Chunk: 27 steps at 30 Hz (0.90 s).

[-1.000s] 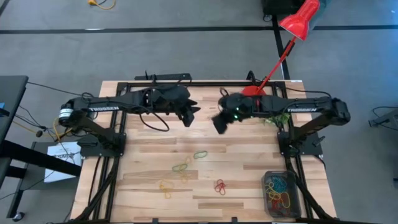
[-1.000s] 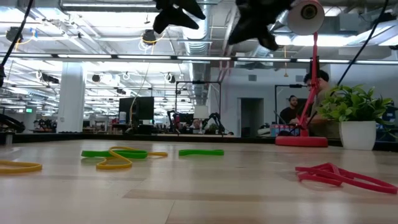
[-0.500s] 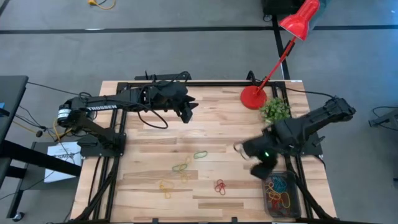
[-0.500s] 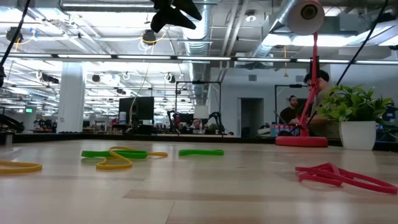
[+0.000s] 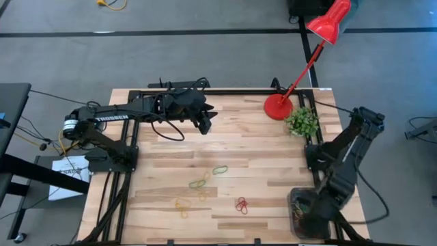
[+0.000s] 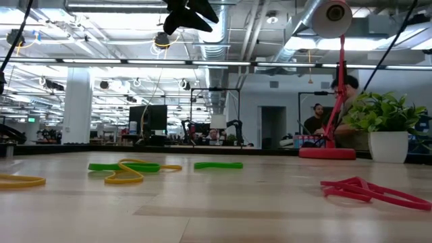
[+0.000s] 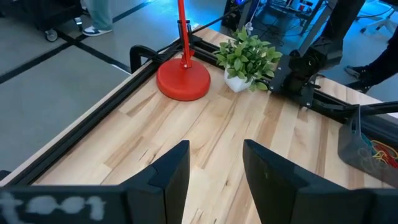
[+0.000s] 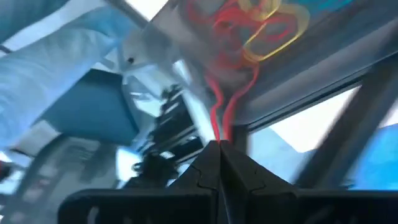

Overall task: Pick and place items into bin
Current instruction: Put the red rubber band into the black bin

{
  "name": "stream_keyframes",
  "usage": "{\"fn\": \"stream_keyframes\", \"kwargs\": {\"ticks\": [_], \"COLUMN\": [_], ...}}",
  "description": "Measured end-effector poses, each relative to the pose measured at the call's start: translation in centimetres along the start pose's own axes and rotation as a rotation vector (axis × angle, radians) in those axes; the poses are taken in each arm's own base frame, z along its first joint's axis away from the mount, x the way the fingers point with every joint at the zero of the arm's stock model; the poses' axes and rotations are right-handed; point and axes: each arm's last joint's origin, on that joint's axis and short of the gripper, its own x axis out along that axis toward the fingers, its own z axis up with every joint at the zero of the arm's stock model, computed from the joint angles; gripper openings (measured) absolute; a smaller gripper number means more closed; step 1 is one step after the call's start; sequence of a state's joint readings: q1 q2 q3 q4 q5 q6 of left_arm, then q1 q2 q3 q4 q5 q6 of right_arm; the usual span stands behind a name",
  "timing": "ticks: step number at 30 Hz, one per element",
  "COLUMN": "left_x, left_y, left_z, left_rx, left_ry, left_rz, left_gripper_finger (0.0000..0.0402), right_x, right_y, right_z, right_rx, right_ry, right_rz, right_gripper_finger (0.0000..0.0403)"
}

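The bin sits at the table's near right corner with several coloured loops in it. The loops and the bin's wall also show in the right wrist view. My right gripper hangs over the bin, shut on a red loop. Other loops lie flat on the wood: green, green and yellow, yellow and red. My left gripper waits open above the far middle of the table, with nothing between its fingers. My right gripper pinches one end of the red loop at the very tips of its two shut fingers. The fingers slant downward over the bin. The thin strands run on from the tips toward the loops in the bin; whether they touch those I cannot tell.
A round red lamp base and a small potted plant stand at the far right of the table. Black frame rails run along the table's sides. In the low view people sit in the room beyond the table.
My right gripper has swung from the far middle of the table to the near right corner, over the bin. It has tipped downward and rolled as it went, and has stayed shut.
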<state>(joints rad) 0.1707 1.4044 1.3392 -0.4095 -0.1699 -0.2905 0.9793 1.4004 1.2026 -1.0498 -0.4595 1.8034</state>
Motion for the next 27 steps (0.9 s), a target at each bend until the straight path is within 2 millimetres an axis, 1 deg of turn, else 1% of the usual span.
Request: {"fn": "stream_keyframes", "kwargs": {"ticks": [3,5,9,11,14,21,24,27], "left_x": [0.0,0.0,0.0,0.0,0.0,0.0,0.0,0.0], "left_y": [0.0,0.0,0.0,0.0,0.0,0.0,0.0,-0.1], "left_z": [0.0,0.0,0.0,0.0,0.0,0.0,0.0,0.0], "left_rx": [0.000,0.000,0.000,0.000,0.000,0.000,0.000,-0.003], "left_ry": [0.000,0.000,0.000,0.000,0.000,0.002,0.003,0.009], "left_rz": [0.000,0.000,0.000,0.000,0.000,-0.007,-0.010,-0.030], "left_gripper_finger": [0.0139,0.0139,0.0139,0.0139,0.0139,0.0139,0.0139,0.0139], "right_x": [1.6,3.0,5.3,6.2,6.9,6.4,5.8,4.6], "right_y": [1.0,1.4,1.9,2.2,2.4,2.5,2.6,2.6], "right_z": [-0.8,-1.0,-0.4,-0.1,0.4,0.9,1.2,1.7], "right_rx": [0.028,0.069,0.139,0.153,0.172,0.223,0.224,0.218], "right_ry": [-0.016,-0.031,-0.024,-0.026,-0.031,-0.023,-0.022,-0.062], "right_rz": [0.035,0.007,-0.084,-0.112,-0.132,-0.125,-0.102,-0.048], "right_gripper_finger": [0.0000,0.0000,0.0005,0.0016,0.0041,0.0099,0.0115,0.0126]}}
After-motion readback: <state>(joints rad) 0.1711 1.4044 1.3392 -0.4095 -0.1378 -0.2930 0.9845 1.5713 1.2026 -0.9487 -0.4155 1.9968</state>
